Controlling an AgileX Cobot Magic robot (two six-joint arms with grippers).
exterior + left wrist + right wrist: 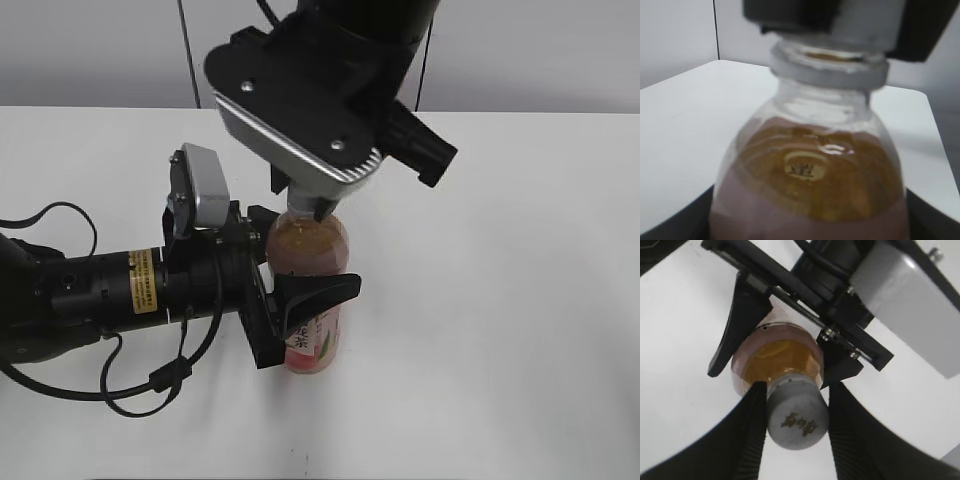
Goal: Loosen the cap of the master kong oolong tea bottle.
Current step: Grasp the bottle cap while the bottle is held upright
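Exterior view: one master kong oolong tea bottle (310, 300) stands on the white table (520, 300), amber tea above a pink label. Left gripper (300, 285) clamps its body from nine o'clock; right gripper (305, 205) comes from twelve.

Left wrist view: shoulder and neck blurred.

Right wrist view: one white cap (797, 417), dark logo, pinched between both fingers (745, 440).

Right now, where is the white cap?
In the right wrist view the cap sits low at centre, still on the bottle, between the right gripper fingers; the left gripper holds the bottle's body.
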